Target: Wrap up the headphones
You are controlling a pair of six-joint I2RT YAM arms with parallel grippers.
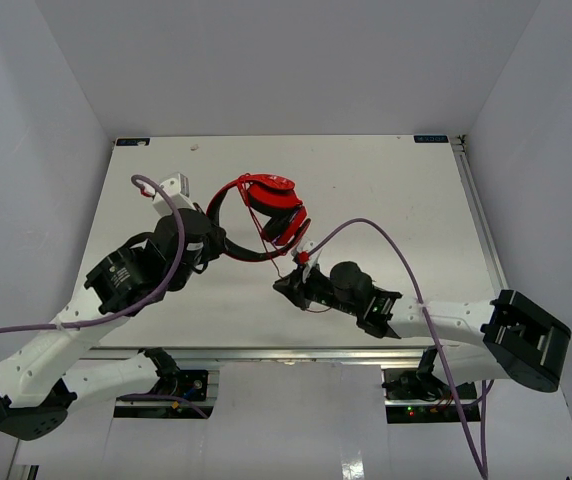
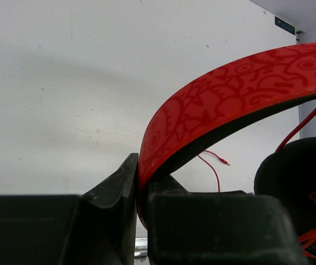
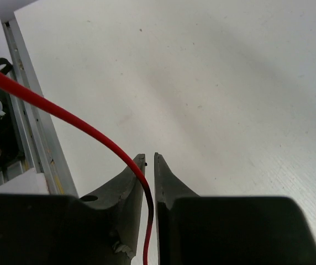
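Note:
The red and black headphones (image 1: 269, 212) hang over the middle of the table, earcups to the right. My left gripper (image 1: 218, 243) is shut on the black-lined red headband (image 2: 230, 94), which runs up and to the right from between the jaws (image 2: 140, 179). A black ear pad (image 2: 296, 187) shows at the right of the left wrist view, and the cable's plug end (image 2: 222, 160) lies on the table beyond it. My right gripper (image 1: 288, 285) sits just below the earcups, shut on the thin red cable (image 3: 64, 113), which passes between its fingertips (image 3: 149, 157).
The white table (image 1: 386, 190) has a metal rail (image 1: 476, 215) along its right side and another along its near edge (image 3: 36, 138). Thick purple robot cables (image 1: 391, 240) arch over both arms. White walls enclose the table.

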